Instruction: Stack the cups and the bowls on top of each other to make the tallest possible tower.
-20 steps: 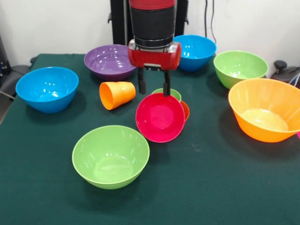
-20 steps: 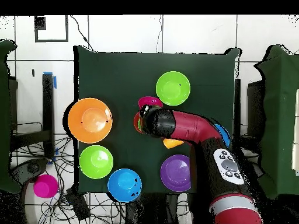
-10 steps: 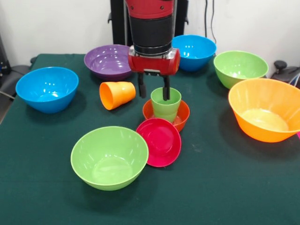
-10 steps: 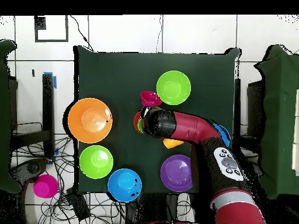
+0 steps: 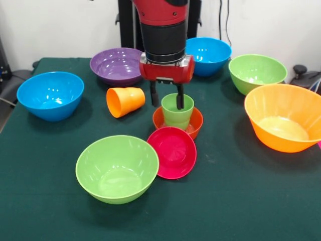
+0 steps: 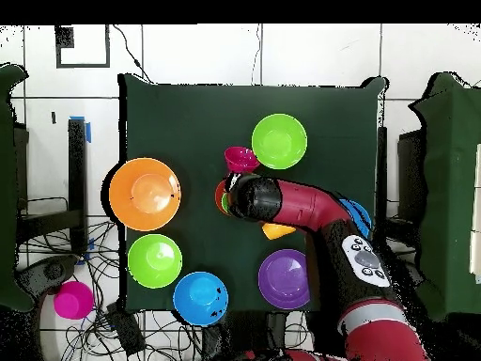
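Now your end effector (image 5: 166, 96), mid-frame, straddles the light green cup's (image 5: 177, 111) rim, fingers parted, gripping nothing; the cup stands in the small orange-red bowl (image 5: 193, 123). Next, probably clamp that rim and lift straight.

Claw (image 5: 166, 97) open over green cup (image 5: 177, 111).

Green cup (image 5: 177, 111) upright in orange-red bowl (image 5: 194, 122).

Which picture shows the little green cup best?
The front view. There the green cup stands upright inside the small orange-red bowl, in plain sight below the gripper. In the overhead view the arm covers the cup, so it cannot be made out.
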Robot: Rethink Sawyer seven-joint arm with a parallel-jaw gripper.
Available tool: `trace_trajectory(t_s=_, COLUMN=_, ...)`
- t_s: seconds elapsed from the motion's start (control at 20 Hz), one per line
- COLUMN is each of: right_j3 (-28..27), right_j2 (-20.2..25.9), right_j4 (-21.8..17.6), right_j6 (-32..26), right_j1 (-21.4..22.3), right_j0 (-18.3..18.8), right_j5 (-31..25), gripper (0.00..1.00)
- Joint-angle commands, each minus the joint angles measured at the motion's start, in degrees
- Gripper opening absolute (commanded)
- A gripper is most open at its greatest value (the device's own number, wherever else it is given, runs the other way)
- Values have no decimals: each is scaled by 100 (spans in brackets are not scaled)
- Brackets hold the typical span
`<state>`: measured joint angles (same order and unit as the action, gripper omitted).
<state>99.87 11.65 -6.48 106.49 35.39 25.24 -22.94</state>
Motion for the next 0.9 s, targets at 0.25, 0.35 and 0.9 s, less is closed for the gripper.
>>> trace_trajectory(t_s=0.25, right_j3=-656, right_j2=763, right_j4=-538, right_j6=-106, right_j1=-153, right_j0=121, right_j5=972, gripper=100)
trace_trajectory(t_s=0.35, right_j3=-508, right_j2=747, right_j4=-622, right_j6=-129, right_j1=43, right_j0=184, right_j5=983, gripper=100)
trace_trajectory(t_s=0.9, right_j3=1232, right_j2=1730, right_j4=-1125, right_j6=-381, right_j1=955, right_j0=1558, right_j5=1294, gripper=100)
